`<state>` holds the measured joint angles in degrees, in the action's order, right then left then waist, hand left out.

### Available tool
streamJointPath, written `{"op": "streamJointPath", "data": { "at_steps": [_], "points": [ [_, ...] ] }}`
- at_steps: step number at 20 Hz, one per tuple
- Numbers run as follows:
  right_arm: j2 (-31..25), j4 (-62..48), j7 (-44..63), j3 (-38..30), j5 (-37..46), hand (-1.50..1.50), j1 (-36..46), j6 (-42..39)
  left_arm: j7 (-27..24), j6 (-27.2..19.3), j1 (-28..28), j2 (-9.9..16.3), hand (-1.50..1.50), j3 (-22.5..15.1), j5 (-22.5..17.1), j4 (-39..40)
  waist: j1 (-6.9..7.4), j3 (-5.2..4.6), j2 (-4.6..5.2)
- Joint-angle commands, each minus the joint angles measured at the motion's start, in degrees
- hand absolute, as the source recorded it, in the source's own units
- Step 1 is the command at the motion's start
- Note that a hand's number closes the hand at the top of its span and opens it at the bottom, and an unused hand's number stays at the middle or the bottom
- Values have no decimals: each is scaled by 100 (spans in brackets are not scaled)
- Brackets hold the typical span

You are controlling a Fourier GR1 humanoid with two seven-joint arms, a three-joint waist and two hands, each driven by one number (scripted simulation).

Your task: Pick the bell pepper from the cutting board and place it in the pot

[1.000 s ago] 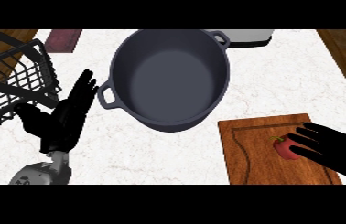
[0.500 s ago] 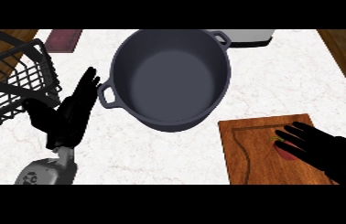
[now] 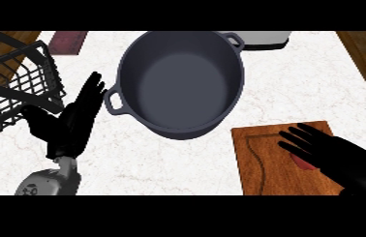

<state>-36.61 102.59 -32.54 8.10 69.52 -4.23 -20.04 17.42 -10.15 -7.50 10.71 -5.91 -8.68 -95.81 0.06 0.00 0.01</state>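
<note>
White marble-patterned bench [image 3: 300, 81] carries everything we work with, and on its lower right sits the wooden cutting board [image 3: 261, 158], flat, warm brown, with a routed groove near its rim. Of the bell pepper [image 3: 307, 162] we now see only a red sliver: a second ago it lay plainly exposed beside our right hand [image 3: 325, 151], and since then that hand has slid over it, fingers spread and nearly straight, not yet curled round it. We judge this as the last of the reach, with the closing of the grasp yet to come. Up and to the left, close to the board, stands the pot [image 3: 178, 79], a smooth dark grey oval with loop handles, its hollow holding nothing. Our left hand [image 3: 75, 122] rests open, fingers up, beside a black wire basket [image 3: 25, 86] at the left edge.
</note>
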Motion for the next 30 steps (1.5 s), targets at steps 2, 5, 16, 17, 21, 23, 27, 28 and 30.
{"op": "streamJointPath", "data": {
  "at_steps": [2,5,16,17,21,23,27,28,30],
  "points": [
    [470,-557,391,493,864,-150,159,347,-42,124,262,-68,0,2,7,-178,30,1,1],
    [465,-794,261,279,979,-150,448,254,301,43,-162,-134,0,75,146,-79,7,1,0],
    [614,-1247,-516,220,1044,150,263,557,13,280,-101,-293,0,211,274,141,-10,1,-1],
    [700,-1512,-679,207,917,150,606,495,138,387,-62,-185,0,368,83,-17,27,1,2],
    [701,-1032,-833,26,932,150,570,563,-143,368,-26,-386,0,283,298,200,-14,-1,-2],
    [762,-984,-880,45,1028,150,536,436,284,302,45,-320,0,340,354,-271,-9,0,-5],
    [827,-1301,-1144,-35,1061,150,276,1026,-2,322,-18,-502,0,236,465,-68,-17,0,-2],
    [975,-1454,-1099,-65,1028,150,843,688,170,178,-21,-546,0,237,568,-82,1,0,-1],
    [1178,-895,-485,-239,818,150,344,109,376,282,68,-392,0,338,371,-469,-17,-1,-13]
  ]
}}
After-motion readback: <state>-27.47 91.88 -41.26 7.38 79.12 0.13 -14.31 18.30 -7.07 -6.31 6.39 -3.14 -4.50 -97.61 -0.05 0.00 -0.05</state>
